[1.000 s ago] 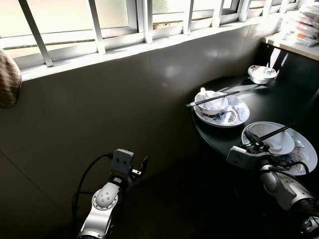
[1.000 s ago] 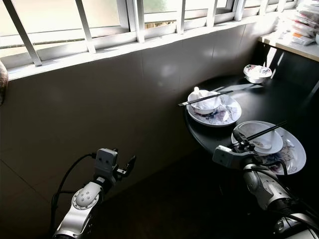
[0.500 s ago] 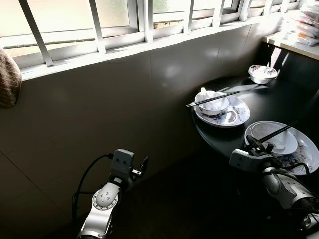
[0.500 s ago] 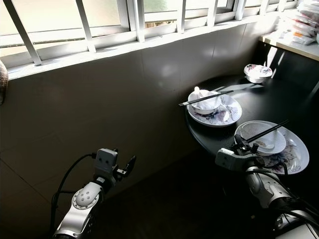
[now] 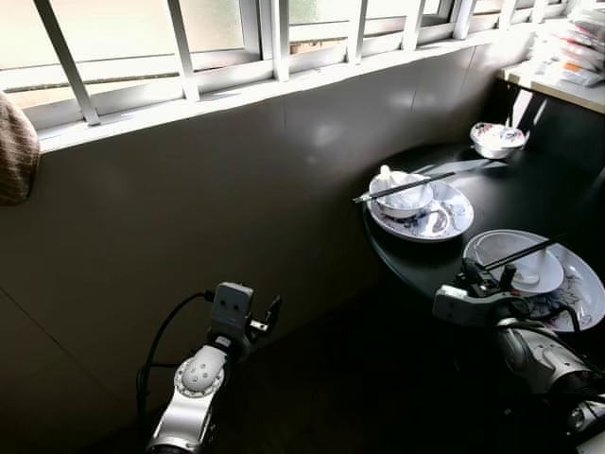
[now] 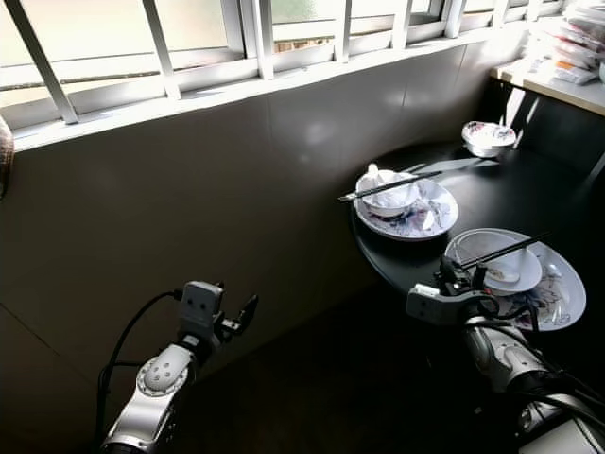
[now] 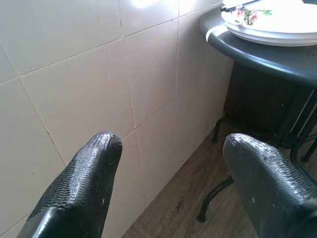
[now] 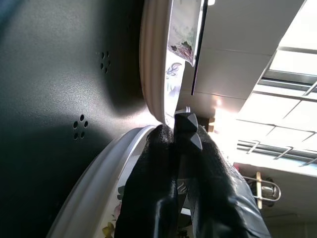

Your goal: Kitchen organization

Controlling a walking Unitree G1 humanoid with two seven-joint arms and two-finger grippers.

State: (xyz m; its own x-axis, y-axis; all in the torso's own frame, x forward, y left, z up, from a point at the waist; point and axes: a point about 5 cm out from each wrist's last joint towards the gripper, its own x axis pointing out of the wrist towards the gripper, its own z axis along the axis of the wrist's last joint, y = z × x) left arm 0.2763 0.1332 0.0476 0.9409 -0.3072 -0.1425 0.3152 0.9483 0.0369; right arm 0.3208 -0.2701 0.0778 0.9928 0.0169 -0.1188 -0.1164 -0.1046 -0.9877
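Note:
Two white floral plates sit on the round black table (image 5: 529, 194). The near plate (image 5: 579, 295) carries a white bowl (image 5: 518, 262) with black chopsticks (image 5: 522, 253) laid across it. My right gripper (image 5: 487, 276) is at this plate's left rim. In the right wrist view its fingers (image 8: 148, 173) are closed on the chopsticks at the near plate's rim (image 8: 99, 188). The far plate (image 5: 446, 220) holds a similar bowl (image 5: 405, 195) and chopsticks. My left gripper (image 5: 272, 312) hangs low by the tiled wall, open, with nothing between its fingers (image 7: 84, 183).
A small patterned bowl (image 5: 496, 139) stands at the table's back. A counter with stacked packets (image 5: 567, 52) is at the far right. The barred window (image 5: 265, 38) runs above the dark tiled wall. Table legs (image 7: 218, 188) stand on a wooden floor.
My right gripper has barely moved at the near plate's rim and its fingers still stand over the edge. The left arm has not moved.

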